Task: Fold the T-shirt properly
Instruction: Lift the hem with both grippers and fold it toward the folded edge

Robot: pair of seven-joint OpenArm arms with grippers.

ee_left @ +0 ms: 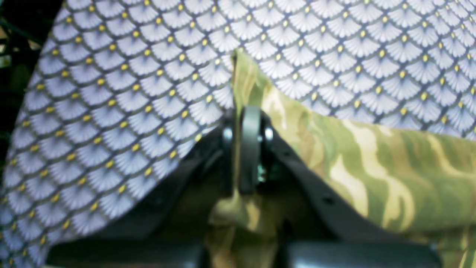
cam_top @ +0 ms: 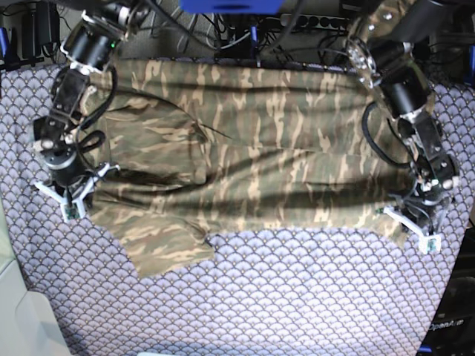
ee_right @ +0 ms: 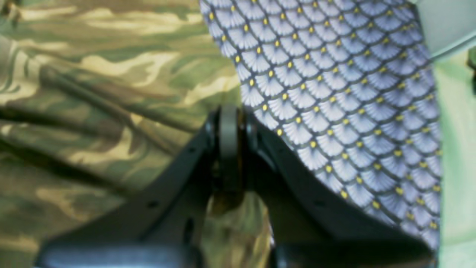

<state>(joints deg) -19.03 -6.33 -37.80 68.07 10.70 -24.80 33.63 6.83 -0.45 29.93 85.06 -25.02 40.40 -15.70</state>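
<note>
The camouflage T-shirt [cam_top: 252, 148] lies spread wide across the table cloth [cam_top: 297, 297], with one sleeve [cam_top: 163, 248] jutting toward the front. My left gripper [cam_top: 414, 222] is at the shirt's right front corner in the base view. In the left wrist view it [ee_left: 247, 111] is shut on a pinched fold of the T-shirt [ee_left: 372, 167]. My right gripper [cam_top: 74, 194] is at the shirt's left edge in the base view. Up close it [ee_right: 228, 111] is shut on the T-shirt [ee_right: 111, 74], with fabric bunched behind the jaws.
The purple-grey fan-scale table cloth [ee_left: 130, 93] covers the whole table. Its edge [ee_right: 435, 149] runs close to my right gripper, with a pale surface [ee_right: 457, 149] beyond it. Cables and equipment [cam_top: 245, 22] crowd the back edge.
</note>
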